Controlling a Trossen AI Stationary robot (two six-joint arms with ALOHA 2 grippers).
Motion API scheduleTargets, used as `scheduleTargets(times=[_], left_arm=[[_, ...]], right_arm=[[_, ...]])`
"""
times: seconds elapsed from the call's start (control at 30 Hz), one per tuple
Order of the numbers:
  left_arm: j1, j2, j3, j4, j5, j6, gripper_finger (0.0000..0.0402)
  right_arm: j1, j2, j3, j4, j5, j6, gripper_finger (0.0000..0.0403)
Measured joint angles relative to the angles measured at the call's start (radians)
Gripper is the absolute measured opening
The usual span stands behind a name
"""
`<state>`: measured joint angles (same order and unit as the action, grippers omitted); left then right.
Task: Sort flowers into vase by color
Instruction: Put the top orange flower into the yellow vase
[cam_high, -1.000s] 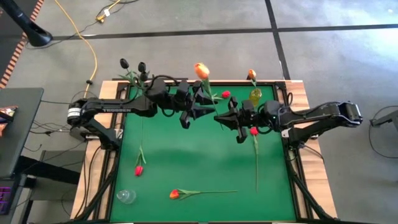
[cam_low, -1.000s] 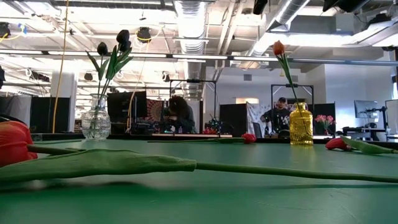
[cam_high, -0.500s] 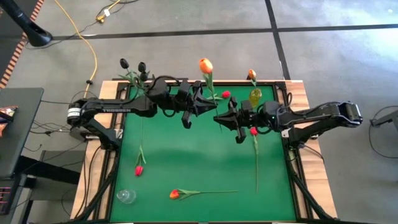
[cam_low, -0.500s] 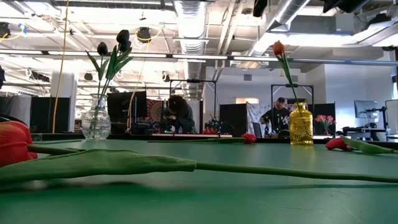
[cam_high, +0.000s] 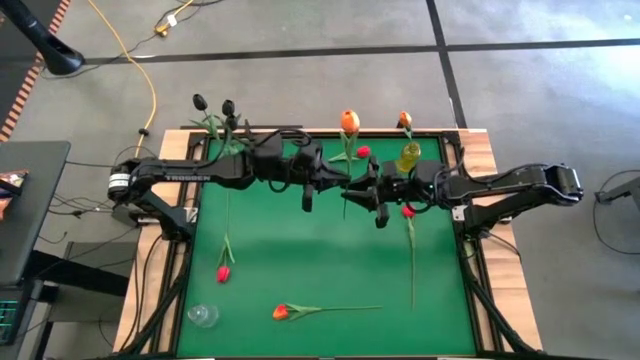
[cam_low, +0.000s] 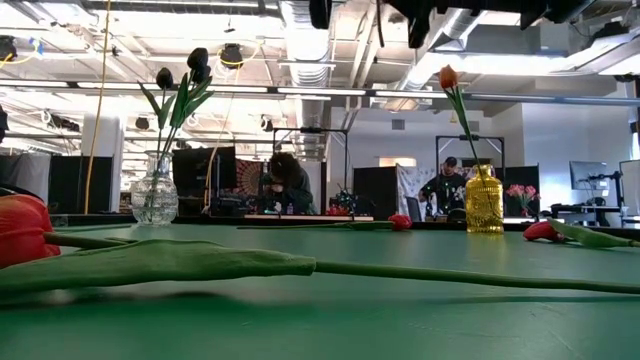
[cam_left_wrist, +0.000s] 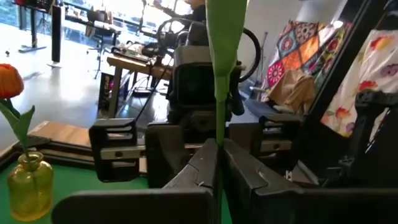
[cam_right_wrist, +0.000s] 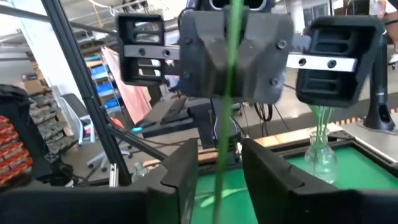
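Note:
An orange tulip (cam_high: 349, 121) stands upright in the air over the far middle of the green table (cam_high: 300, 250). My left gripper (cam_high: 338, 186) is shut on its green stem (cam_left_wrist: 219, 93). My right gripper (cam_high: 360, 190) faces it from the right, open. Its fingers (cam_right_wrist: 186, 171) stand on either side of the same stem (cam_right_wrist: 227, 124) without touching. A clear vase (cam_high: 222, 140) with black tulips is at the far left. A yellow vase (cam_high: 410, 155) with one orange tulip is at the far right. My left gripper pinches the tulip's stem (cam_left_wrist: 218, 134) between its two shut fingers, well below the head. The fingers come in level from the table's left and lie across the stem. The flower is lifted clear of the table, roughly upright with its head above the fingers.
Loose tulips lie on the table: a red one (cam_high: 363, 152) by the yellow vase, a red one (cam_high: 408, 211) with its stem running toward the near right, a red one (cam_high: 223, 272) at the left and an orange-red one (cam_high: 281, 312) near the front. A small clear glass (cam_high: 203, 316) stands front left.
My left gripper has shut on the orange tulip's stem. My right gripper, which held the stem, has opened around it. The tulip's head has moved to the right, staying upright and clear of the table.

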<state>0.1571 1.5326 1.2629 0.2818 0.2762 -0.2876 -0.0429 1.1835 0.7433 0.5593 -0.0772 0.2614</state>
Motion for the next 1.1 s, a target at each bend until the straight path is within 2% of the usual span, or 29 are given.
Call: scheduleTargets(times=[0.13,0.27,0.43,0.63,0.73,0.97,1.1], left_arm=[[-0.002,0.0,0.0,-0.01,-0.01,0.007,0.0],[-0.001,0.0,0.0,-0.008,-0.013,0.007,0.0],[-0.002,0.0,0.0,-0.007,-0.013,0.008,0.0],[-0.001,0.0,0.0,-0.005,-0.016,0.014,0.0],[-0.006,0.0,0.0,-0.001,-0.001,0.055,0.0006],[-0.017,0.0,0.0,-0.021,-0.018,0.086,0.0082],[-0.016,0.0,0.0,-0.055,-0.042,0.064,0.0126]], right_arm=[[0.0,0.0,0.0,-0.008,0.0,0.001,0.0164],[0.0,0.0,0.0,-0.008,-0.001,0.0,0.0155],[0.0,0.0,0.0,-0.008,-0.001,0.0,0.0112],[-0.006,0.0,0.0,-0.007,-0.002,0.0,0.0032],[-0.006,0.0,0.0,-0.004,-0.003,-0.005,0.0024],[-0.006,-0.062,0.0,-0.055,0.009,-0.038,0.0024],[-0.01,-0.166,0.0,-0.227,0.079,-0.091,0.0024]])
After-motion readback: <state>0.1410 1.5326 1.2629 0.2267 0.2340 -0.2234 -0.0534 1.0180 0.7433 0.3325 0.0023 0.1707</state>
